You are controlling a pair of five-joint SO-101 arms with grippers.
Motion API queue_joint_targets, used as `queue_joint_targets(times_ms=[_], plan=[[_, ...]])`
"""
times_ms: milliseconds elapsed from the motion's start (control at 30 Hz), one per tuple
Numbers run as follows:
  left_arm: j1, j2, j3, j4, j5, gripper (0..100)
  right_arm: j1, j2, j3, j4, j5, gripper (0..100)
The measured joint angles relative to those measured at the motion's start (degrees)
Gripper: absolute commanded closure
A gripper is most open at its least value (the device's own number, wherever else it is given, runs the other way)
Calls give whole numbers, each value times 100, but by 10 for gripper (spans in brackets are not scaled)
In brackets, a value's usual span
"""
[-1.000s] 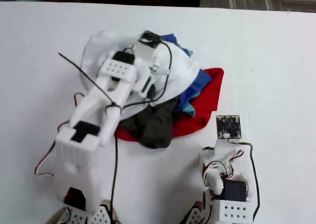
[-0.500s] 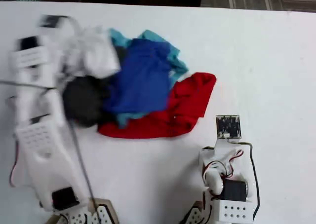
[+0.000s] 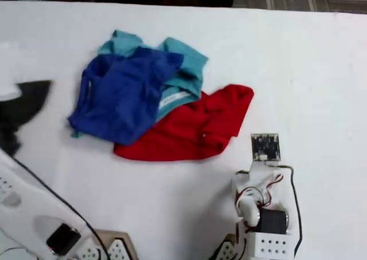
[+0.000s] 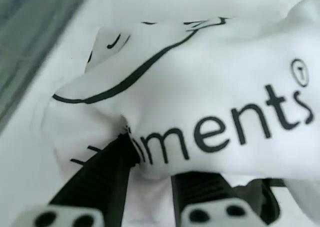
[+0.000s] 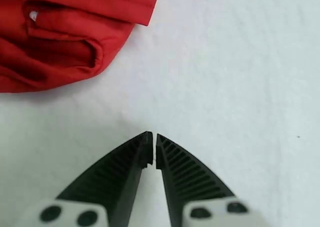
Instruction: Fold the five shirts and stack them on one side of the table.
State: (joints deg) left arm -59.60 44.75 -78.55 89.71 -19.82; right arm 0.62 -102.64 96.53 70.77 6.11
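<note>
Mid-table lies a pile of three shirts: a blue shirt (image 3: 123, 94) rests on a teal shirt (image 3: 183, 65), and a red shirt (image 3: 192, 128) spreads beside them. A black shirt (image 3: 23, 108) lies at the table's left edge, by the left arm (image 3: 28, 214). In the left wrist view my left gripper (image 4: 147, 162) is shut on a white shirt (image 4: 200, 87) with black print, the cloth bunched between its fingers. My right gripper (image 5: 153, 139) is shut on nothing, just above the bare table, a short way from the red shirt (image 5: 70, 37).
The right arm (image 3: 261, 214) sits folded at the front right, its camera board (image 3: 265, 146) near the red shirt's edge. The white table (image 3: 309, 71) is bare on the right side and along the front.
The left arm swung from the pile to the far left, pulling the white and black shirts off. The blue, teal and red shirts now lie uncovered. The right arm kept still.
</note>
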Motion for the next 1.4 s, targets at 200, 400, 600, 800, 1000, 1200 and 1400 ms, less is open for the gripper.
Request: queue_joint_targets(times_ms=[200,400,600,800,1000,1200,1400], plan=[[-211,0,-246,0,0,968,0,0,0,0,0,979],[-237,0,-1204,387,0,847,0,0,0,0,0,979],[-255,-26,-1486,554,0,750,0,0,0,0,0,979],[-264,-642,-1512,589,149,771,0,0,0,0,0,979],[519,-1284,-1521,1090,774,771,0,0,0,0,0,979],[1908,-1301,-325,1169,809,774,0,0,0,0,0,979],[3218,-1301,2163,1160,818,772,0,0,0,0,0,979]])
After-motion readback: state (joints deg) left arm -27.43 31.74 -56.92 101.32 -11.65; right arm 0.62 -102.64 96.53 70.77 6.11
